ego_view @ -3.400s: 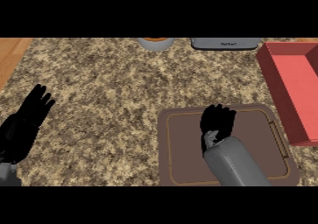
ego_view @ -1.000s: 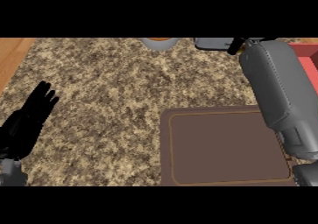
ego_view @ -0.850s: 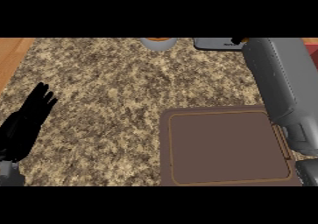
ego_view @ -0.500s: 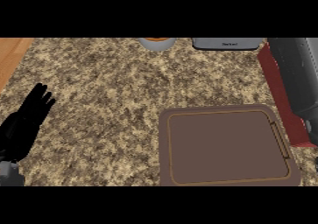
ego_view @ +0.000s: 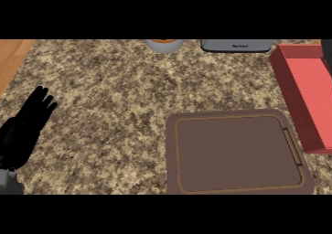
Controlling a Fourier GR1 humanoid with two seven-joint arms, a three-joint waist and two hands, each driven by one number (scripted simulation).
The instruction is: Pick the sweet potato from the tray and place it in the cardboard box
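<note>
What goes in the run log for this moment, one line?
left hand: open, resting at counter's left edge | right hand: out of view | brown rectangular tray: no sweet potato visible | red cardboard box: sweet potato not visible

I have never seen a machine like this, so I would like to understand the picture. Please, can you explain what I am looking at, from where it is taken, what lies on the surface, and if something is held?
The picture is taken from the robot's head, looking steeply down at a speckled stone counter. The robot is a humanoid with black hands. Only its left hand shows, at the left edge, open with straight fingers, resting and holding nothing. A dark strip at the upper right edge may belong to its right arm; the right hand itself is out of view.

On the counter lie a brown tray with nothing visible on it, and to its right a red box. At the far edge stand a grey bowl and a grey appliance. No sweet potato can be seen.
</note>
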